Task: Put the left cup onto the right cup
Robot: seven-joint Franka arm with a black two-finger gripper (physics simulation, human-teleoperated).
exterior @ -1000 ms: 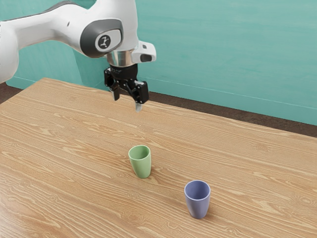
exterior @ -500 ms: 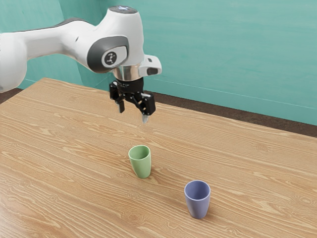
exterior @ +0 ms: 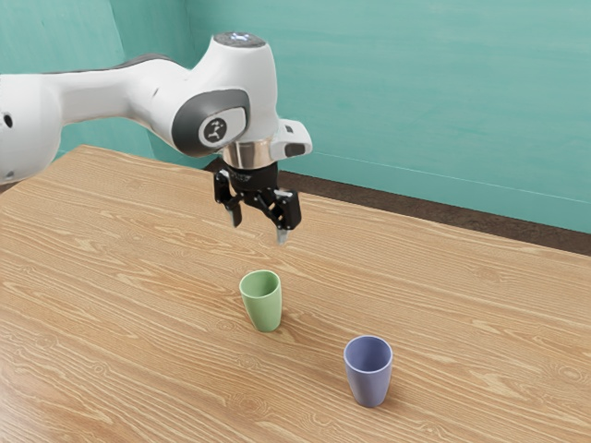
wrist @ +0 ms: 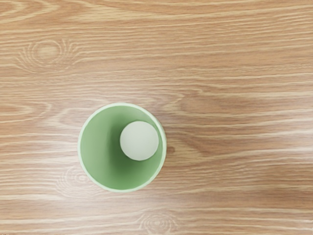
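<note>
A green cup (exterior: 262,299) stands upright on the wooden table (exterior: 111,277), toward the exterior view's left of a blue-purple cup (exterior: 368,369), which also stands upright nearer the front edge. My black gripper (exterior: 259,221) hangs open above and a little behind the green cup, well clear of its rim, with nothing between its fingers. The wrist view looks straight down into the green cup (wrist: 122,147), whose pale bottom shows inside the rim.
The table's far edge runs along a dark floor strip (exterior: 443,212) below the teal wall (exterior: 443,92). Bare wood lies around both cups.
My arm has moved toward the exterior view's right and downward, bringing the open gripper closer above the green cup. Neither cup has moved.
</note>
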